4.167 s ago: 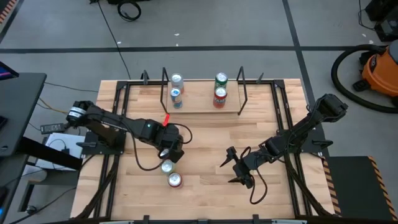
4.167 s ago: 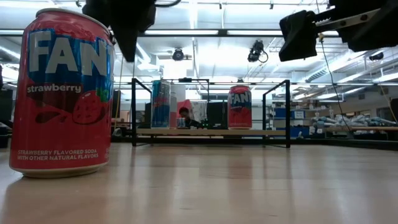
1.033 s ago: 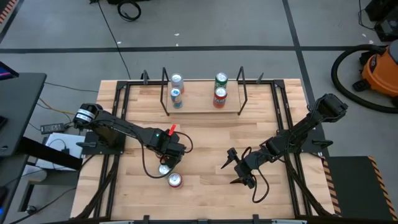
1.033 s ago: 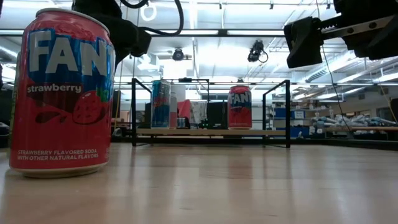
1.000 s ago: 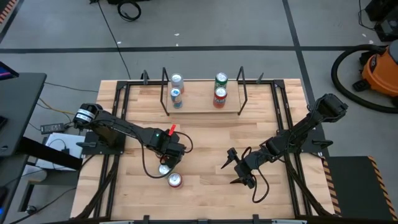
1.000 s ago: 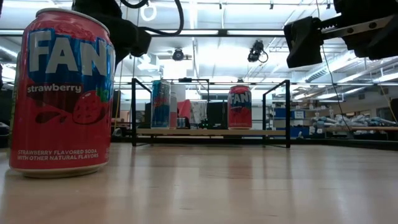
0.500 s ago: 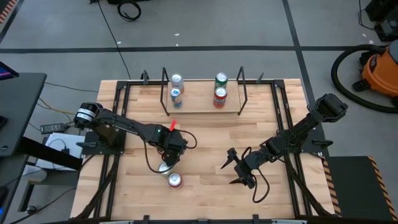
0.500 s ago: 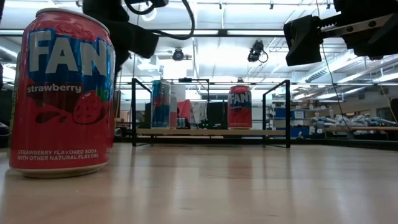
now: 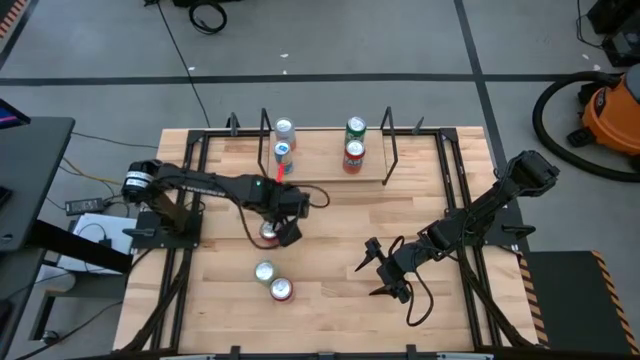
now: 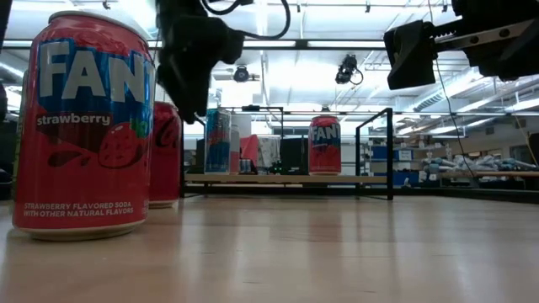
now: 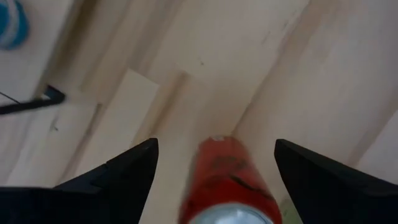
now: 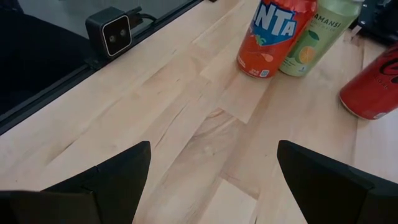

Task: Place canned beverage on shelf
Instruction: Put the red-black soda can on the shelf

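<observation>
A red cola can (image 9: 267, 233) stands upright on the tabletop, left of centre; it also shows in the low view (image 10: 166, 160) and the left wrist view (image 11: 227, 180). My left gripper (image 9: 277, 232) is open above it, one finger on either side of the can (image 11: 216, 144) with a gap on both sides. The shelf (image 9: 325, 172), a light-wood plank with black rod uprights, stands at the far edge and bears several cans. My right gripper (image 9: 385, 272) waits open over the table's right half.
A strawberry Fanta can (image 9: 282, 290) and a green can (image 9: 264, 271) stand near the front edge, left of centre. Black frame rails (image 9: 185, 200) run along both table sides. Bare tabletop (image 9: 340, 215) lies between the cola can and the shelf.
My left gripper has gone toward the table's far edge and a little right, away from the two front cans. The red cola can, not seen in the earlier low frames, now shows to the right of the strawberry Fanta can.
</observation>
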